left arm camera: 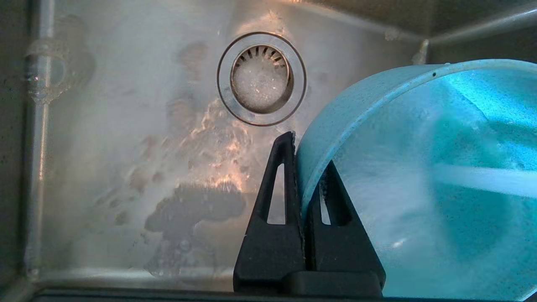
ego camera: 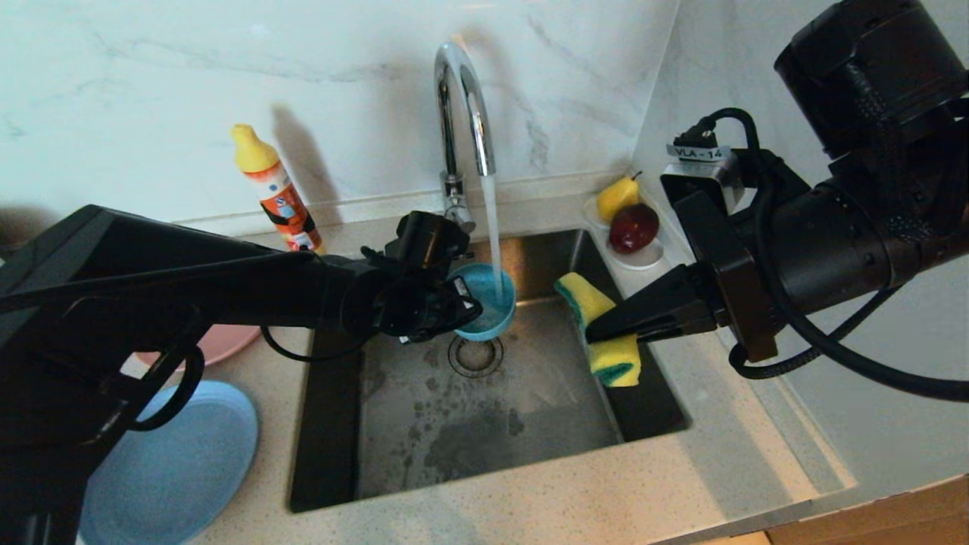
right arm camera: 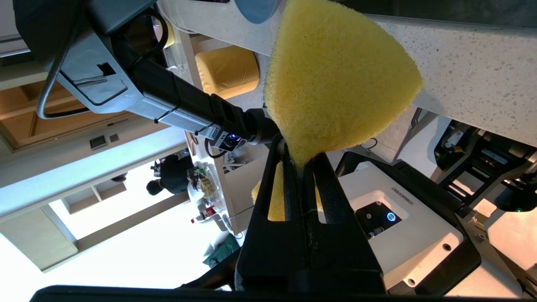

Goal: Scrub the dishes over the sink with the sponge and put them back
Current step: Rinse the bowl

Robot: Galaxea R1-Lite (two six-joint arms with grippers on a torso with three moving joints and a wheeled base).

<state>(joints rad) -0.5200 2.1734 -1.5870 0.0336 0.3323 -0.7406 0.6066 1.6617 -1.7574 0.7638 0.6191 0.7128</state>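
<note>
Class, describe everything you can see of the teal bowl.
The bowl is small, round, teal and matte, like plastic. The left gripper is shut on its rim, one finger inside and one outside, holding it tilted over the sink above the drain. Water from the tap pours into it.

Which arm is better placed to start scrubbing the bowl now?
Probably right: its pincer is shut on the sponge beside the bowl, which the left pincer holds by the rim under the tap.

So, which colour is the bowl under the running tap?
Teal; the bowl shows best in the left wrist view.
</note>
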